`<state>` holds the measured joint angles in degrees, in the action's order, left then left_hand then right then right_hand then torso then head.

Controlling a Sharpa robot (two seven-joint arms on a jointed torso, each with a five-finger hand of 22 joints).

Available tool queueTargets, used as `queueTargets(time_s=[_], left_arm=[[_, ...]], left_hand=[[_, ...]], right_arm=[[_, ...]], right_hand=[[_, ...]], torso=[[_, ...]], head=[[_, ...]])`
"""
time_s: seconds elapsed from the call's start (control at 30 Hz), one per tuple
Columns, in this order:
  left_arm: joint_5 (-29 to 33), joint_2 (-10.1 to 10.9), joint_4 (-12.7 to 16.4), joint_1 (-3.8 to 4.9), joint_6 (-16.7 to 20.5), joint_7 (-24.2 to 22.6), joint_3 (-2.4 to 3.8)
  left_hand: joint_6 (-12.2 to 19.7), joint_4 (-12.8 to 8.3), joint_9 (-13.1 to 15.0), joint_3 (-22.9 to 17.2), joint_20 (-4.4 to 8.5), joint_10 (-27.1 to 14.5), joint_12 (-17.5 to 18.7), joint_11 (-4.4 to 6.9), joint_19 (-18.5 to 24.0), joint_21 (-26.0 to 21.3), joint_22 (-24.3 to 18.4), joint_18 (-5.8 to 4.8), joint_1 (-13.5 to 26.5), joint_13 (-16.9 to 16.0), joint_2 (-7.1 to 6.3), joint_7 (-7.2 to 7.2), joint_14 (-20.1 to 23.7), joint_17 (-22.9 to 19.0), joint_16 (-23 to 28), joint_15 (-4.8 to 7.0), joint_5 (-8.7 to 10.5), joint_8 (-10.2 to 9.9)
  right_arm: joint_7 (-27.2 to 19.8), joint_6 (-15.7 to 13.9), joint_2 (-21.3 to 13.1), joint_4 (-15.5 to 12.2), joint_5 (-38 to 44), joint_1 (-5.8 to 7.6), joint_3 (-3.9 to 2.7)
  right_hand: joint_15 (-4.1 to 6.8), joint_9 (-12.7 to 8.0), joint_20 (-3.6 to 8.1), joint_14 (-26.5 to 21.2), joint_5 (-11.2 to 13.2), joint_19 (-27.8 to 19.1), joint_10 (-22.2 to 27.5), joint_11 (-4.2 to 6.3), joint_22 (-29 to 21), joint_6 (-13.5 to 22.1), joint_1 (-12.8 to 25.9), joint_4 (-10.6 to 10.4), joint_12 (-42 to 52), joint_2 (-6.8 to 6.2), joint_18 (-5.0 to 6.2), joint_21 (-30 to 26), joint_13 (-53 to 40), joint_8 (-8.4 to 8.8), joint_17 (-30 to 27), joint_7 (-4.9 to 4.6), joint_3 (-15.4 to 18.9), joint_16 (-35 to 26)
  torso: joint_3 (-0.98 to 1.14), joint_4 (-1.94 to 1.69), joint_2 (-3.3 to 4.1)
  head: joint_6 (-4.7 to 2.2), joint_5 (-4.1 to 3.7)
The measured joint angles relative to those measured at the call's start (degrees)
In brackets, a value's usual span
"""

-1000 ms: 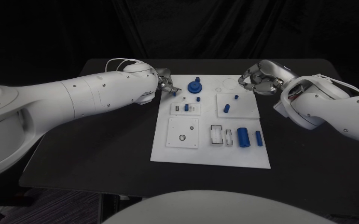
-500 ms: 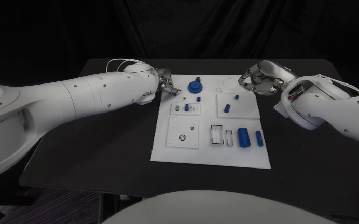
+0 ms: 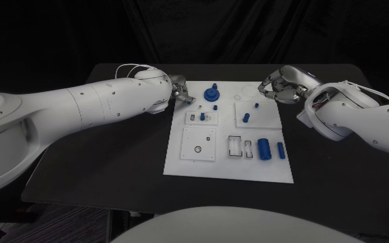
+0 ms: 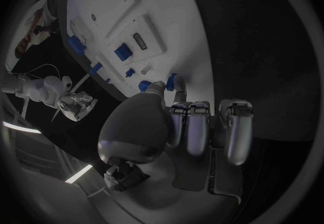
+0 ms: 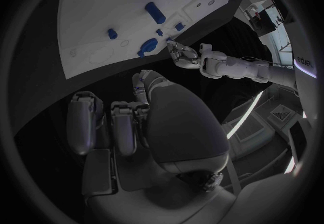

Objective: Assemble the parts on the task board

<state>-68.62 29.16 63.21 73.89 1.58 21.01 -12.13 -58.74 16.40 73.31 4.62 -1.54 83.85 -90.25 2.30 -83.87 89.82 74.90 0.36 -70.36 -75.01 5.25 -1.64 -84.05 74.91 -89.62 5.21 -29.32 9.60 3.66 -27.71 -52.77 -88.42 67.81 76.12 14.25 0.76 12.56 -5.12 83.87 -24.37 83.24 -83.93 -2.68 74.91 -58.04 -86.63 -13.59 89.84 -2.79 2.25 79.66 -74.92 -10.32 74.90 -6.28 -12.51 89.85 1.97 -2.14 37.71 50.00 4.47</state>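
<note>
White task board [image 3: 229, 167] is lying in the middle of the black surface [image 3: 105, 153], long side running away from the robot. Blue parts are sitting on it: a round stepped piece [image 3: 211, 93] near the far edge, a small peg [image 3: 245, 117] on the right-hand square block, a large cylinder [image 3: 263, 147] and a slimmer one [image 3: 280, 150] lying side by side toward the near right.

Left robot hand [image 3: 181, 92] is hovering at the board's far left corner, fingers curled; the wrist view shows a small blue part [image 4: 170, 81] at its fingertips, but I cannot tell whether it is pinched.

Right robot hand [image 3: 280, 90] is hanging at the far right corner, fingers curled inward, holding nothing visible.
</note>
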Motion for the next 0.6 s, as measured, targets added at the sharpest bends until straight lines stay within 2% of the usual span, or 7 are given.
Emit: queueTargets(time_s=[0.2,0.4,0.6], left_arm=[[0.00,0.03,0.00,-0.07,-0.01,-0.17,0.00],[0.01,0.23,0.26,-0.12,0.04,-0.28,0.00],[0.01,1.10,1.69,-0.13,0.72,-0.15,0.00]], left_hand=[[0.00,-0.08,-0.14,-1.99,0.00,-0.01,0.00,-0.01,0.00,0.00,0.00,0.00,-1.39,-0.02,-0.22,0.00,0.00,0.00,0.00,0.00,-0.94,-0.24],[-0.35,-0.19,-0.20,-6.45,0.00,0.02,0.00,0.02,0.00,0.00,0.00,0.00,-3.19,0.00,-2.03,0.34,0.00,0.00,0.00,0.00,-3.41,-0.30],[-0.86,-0.41,-0.09,-12.06,0.21,0.22,0.00,0.22,-0.22,0.00,0.00,0.00,-4.72,0.00,-4.20,0.62,0.00,0.00,0.00,0.00,-3.68,-0.52]], right_arm=[[0.00,0.04,0.00,0.01,0.00,0.00,-0.01],[0.01,0.09,0.00,0.03,0.00,0.00,-0.01],[0.03,0.16,-0.12,0.03,0.00,0.00,-0.01]], right_hand=[[0.00,0.00,0.00,0.00,0.00,0.00,0.00,0.00,0.00,0.00,0.00,0.00,0.00,0.00,0.00,0.00,0.00,0.00,0.00,0.00,0.00,0.00],[0.00,0.00,0.00,0.00,0.00,0.00,0.00,0.00,0.00,0.00,0.00,0.00,0.00,0.00,0.00,0.00,0.01,0.00,0.00,0.00,0.00,0.00],[0.00,0.00,0.00,0.00,0.00,0.00,0.00,0.00,0.00,0.00,0.00,0.17,0.00,0.00,0.00,0.00,0.01,0.00,0.00,0.00,-0.17,0.00]], torso=[[0.02,0.02,0.00],[0.02,0.02,-0.03],[0.02,0.02,-0.03]], head=[[0.00,0.01],[0.00,-0.04],[0.00,-0.11]])
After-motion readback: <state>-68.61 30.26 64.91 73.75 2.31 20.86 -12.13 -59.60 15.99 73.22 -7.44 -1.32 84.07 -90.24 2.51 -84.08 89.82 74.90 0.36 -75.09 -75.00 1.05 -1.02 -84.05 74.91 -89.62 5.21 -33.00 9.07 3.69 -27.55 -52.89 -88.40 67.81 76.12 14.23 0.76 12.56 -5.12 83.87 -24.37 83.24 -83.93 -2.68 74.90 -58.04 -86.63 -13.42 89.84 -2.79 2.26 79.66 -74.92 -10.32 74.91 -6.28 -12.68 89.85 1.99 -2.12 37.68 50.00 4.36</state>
